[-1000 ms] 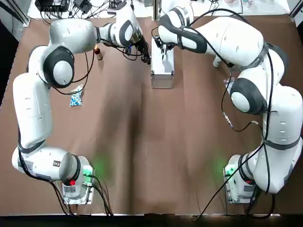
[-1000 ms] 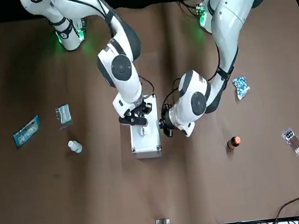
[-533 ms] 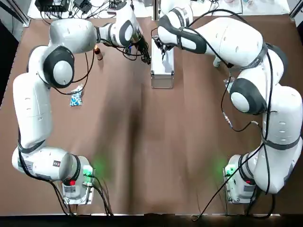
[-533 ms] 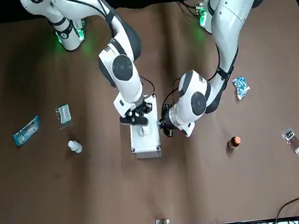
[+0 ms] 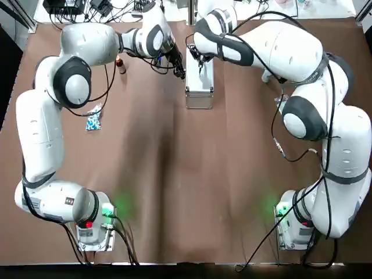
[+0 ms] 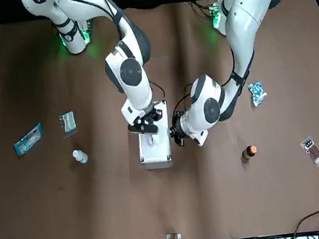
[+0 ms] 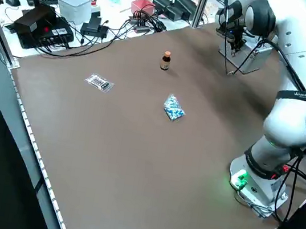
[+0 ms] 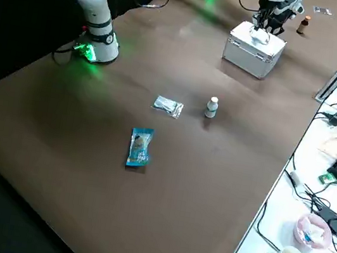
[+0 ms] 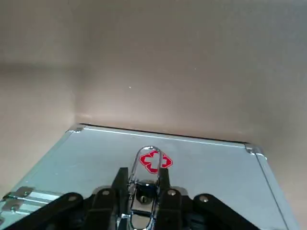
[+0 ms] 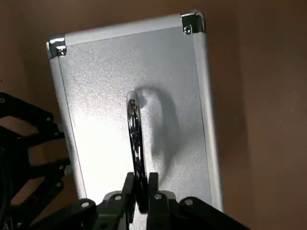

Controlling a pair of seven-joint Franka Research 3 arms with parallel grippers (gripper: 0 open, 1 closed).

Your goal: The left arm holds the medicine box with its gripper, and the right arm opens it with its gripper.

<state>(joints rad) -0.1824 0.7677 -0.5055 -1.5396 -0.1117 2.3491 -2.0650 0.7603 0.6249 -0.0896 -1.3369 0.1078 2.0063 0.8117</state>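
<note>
- Silver medicine box (image 5: pixel 199 87): stands at the far middle of the brown worktop (image 5: pixel 174 174), with its long side running away from the robot and its lid apparently shut.
- Left arm: climbs from its base at the near left corner and folds at the elbow along the left edge. Its forearm lies rightward across the far end, so the left gripper (image 9: pixel 142 171) meets the box's left flank.
- Left jaws: drawn in tight on a chrome clasp (image 9: pixel 143 188), set on the face that bears a red cross (image 9: pixel 156 162).
- Right arm: rises from the near right corner and doubles back high along the right edge. Its forearm sweeps leftward, with the wrist turned down over the box's far half.
- Right gripper (image 10: pixel 140 177): jaws pinched together on one end of the chrome handle (image 10: pixel 134 125) on the upward face.
- Loose items: an amber bottle (image 5: pixel 120 64) and a blue pill packet (image 5: pixel 93 119) lie on the robot's left of the box. A white bottle (image 6: pixel 80 156) stands on its right, well apart.
</note>
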